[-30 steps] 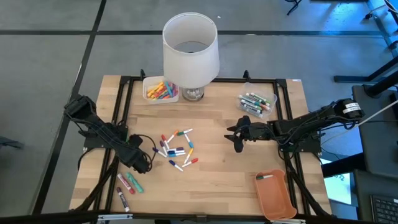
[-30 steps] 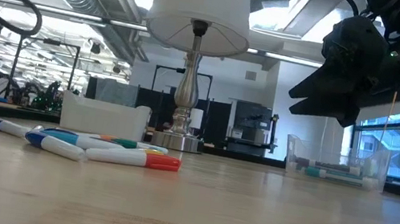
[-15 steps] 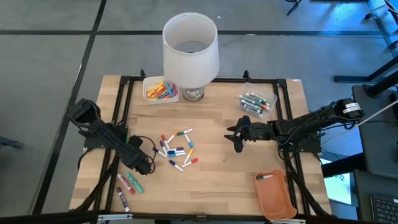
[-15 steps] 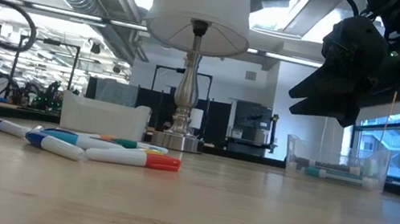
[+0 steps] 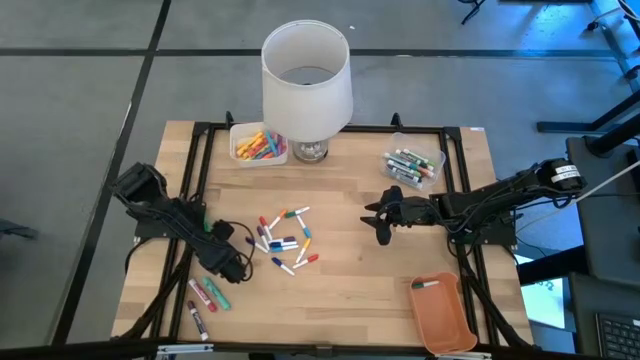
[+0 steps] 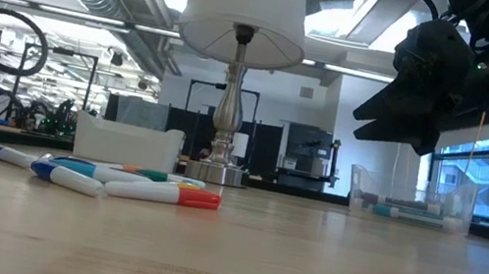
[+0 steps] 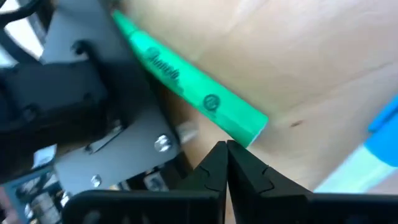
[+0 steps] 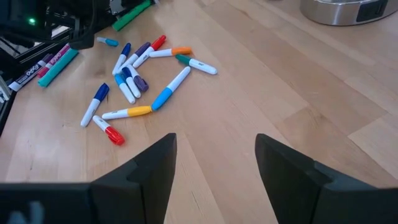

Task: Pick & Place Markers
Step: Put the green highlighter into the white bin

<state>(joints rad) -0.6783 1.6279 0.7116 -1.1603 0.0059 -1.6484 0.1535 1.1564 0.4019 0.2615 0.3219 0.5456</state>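
Several loose markers point(image 5: 284, 241) lie in a heap on the wooden table's middle, also in the right wrist view point(image 8: 138, 81) and the low view point(image 6: 108, 179). My left gripper point(image 7: 225, 149) is shut and points steeply down at the heap's left side point(image 5: 236, 262), its tips right at one end of a green marker point(image 7: 186, 84) that lies flat on the table. My right gripper point(image 8: 214, 155) hangs open above the table right of the middle point(image 5: 381, 222), nothing between its fingers. A few more markers point(image 5: 204, 296) lie at the front left. My left gripper's shut fingertips point(image 7: 217, 157) stand right by the green marker's end point(image 7: 252, 127), coming steeply from above. Whether they touch it I cannot tell.
A lamp point(image 5: 306, 85) stands at the back middle. A white bin of markers point(image 5: 258, 146) is on its left, a clear bin of markers point(image 5: 412, 165) at the back right. An orange tray point(image 5: 442, 315) holding one marker sits at the front right.
My left gripper has sunk a little toward the table by the green marker, still shut. The markers lie as they did.
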